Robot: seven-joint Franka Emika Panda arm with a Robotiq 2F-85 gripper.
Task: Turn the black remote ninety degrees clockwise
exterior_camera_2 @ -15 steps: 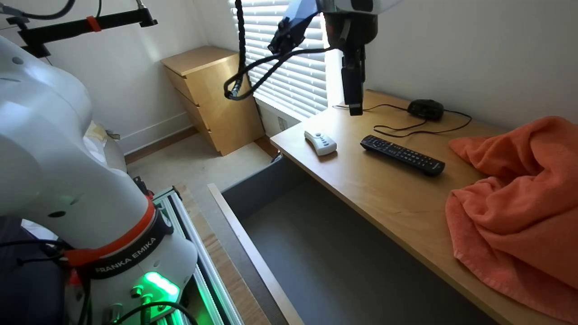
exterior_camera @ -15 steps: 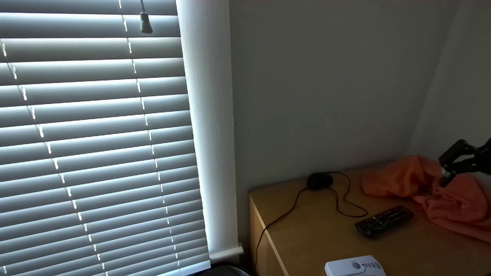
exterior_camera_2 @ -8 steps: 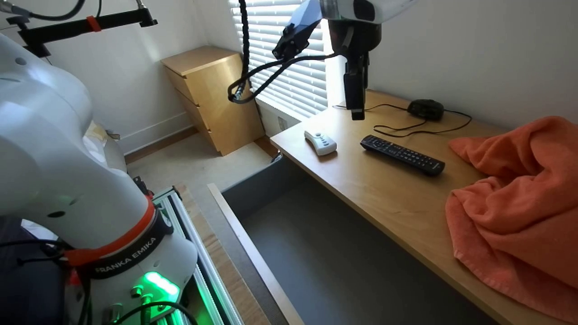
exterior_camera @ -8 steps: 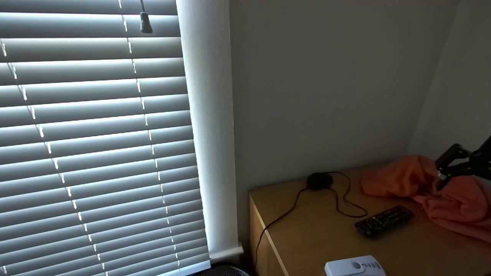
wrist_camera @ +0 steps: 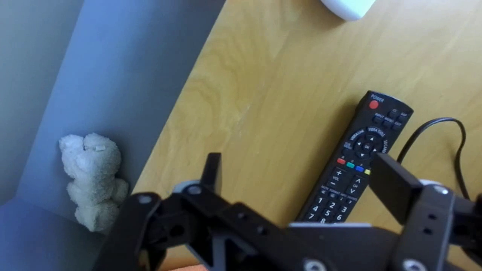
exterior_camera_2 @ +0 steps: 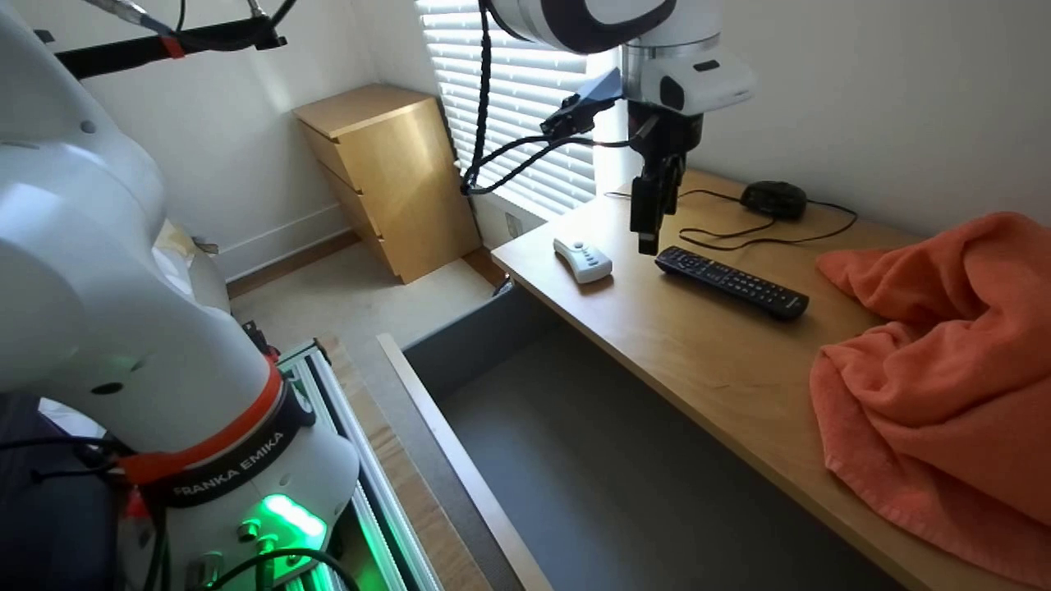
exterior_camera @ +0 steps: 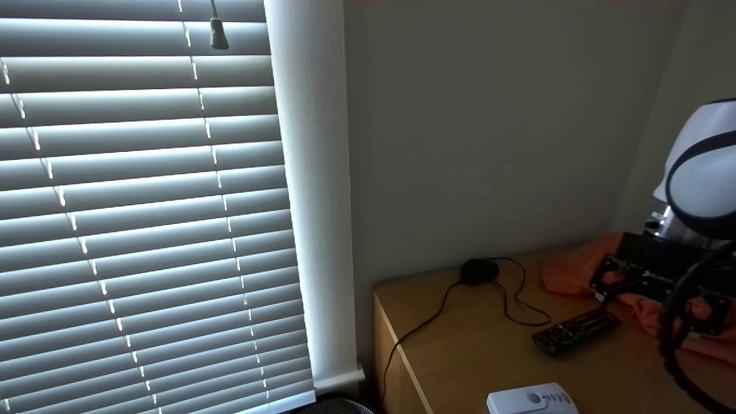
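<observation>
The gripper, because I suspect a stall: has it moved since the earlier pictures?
Yes, downward: in an exterior view, the gripper reaches lower, its tip once level with the black puck, now below it in frame.

Remote (exterior_camera_2: 731, 283) on dresser (exterior_camera_2: 698, 357), between handset (exterior_camera_2: 583, 260) and cloth (exterior_camera_2: 952, 377) (toy (wrist_camera: 94, 177) in drawer (exterior_camera_2: 591, 460)).

My gripper (wrist_camera: 295, 160) is looking matt, the tabletop (exterior_camera_2: 698, 353) smooth, faintly glossy wood, the remote (exterior_camera_2: 732, 282) plastic, the towel (exterior_camera_2: 944, 377) rough cloth.
</observation>
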